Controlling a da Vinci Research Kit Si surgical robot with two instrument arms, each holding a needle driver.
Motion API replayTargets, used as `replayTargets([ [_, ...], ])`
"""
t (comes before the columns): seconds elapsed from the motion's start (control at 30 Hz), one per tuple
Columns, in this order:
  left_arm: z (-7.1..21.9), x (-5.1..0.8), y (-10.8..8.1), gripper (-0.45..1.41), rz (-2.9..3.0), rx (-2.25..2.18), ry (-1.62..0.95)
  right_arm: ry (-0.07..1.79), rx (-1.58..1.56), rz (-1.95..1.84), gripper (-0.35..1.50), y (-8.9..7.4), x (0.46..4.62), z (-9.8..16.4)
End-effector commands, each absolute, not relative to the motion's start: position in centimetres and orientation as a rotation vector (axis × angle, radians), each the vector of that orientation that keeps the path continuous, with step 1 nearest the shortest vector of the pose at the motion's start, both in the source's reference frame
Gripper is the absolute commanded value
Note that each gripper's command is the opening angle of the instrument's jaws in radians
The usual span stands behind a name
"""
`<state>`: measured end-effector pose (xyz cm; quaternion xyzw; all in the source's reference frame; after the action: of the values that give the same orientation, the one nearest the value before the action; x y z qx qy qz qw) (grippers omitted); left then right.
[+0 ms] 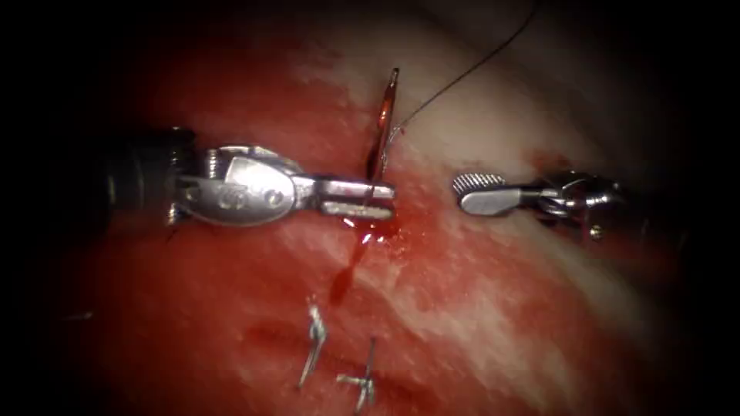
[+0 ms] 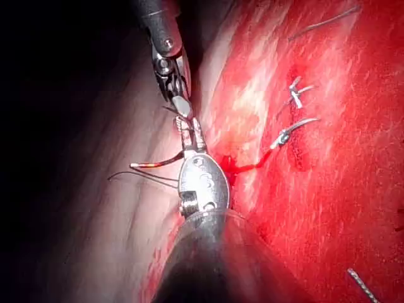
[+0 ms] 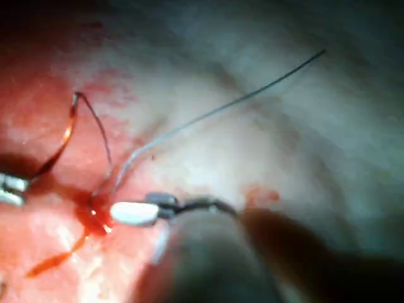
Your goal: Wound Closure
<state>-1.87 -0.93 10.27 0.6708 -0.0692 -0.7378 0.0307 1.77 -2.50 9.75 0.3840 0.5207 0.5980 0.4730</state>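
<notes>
Needle (image 1: 383,123) gripped near one end in closed left tool (image 1: 368,198), standing up from tips, out of tissue (image 1: 493,323). Right tool (image 1: 479,194) open, empty, just beside.

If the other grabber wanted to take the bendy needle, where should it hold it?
Probably on the bare middle of the needle's curve, above where the left end effector grips its lower end. Come from the right, where the right end effector sits. The needle stands up off the tissue, so there is room around it. Mind the thread running right beside it.
</notes>
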Motion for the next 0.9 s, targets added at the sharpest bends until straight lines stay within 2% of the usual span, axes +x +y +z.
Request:
replayTargets([
  [0.03, 10.34, -1.94, -0.94, -0.45, -2.278, 2.064, -0.222, 1.279, 0.938, 1.475, 0.89, -2.45, 1.84, 9.78],
  [0.5, 10.54, -2.24, -1.20, -0.45, -2.332, 1.985, -0.311, 1.290, 0.897, 1.523, 1.20, -2.55, 2.25, 9.63],
  [0.9, 10.62, -2.25, -1.24, -0.45, -2.330, 1.942, -0.357, 1.295, 0.882, 1.539, 1.15, -2.56, 2.42, 9.59],
])
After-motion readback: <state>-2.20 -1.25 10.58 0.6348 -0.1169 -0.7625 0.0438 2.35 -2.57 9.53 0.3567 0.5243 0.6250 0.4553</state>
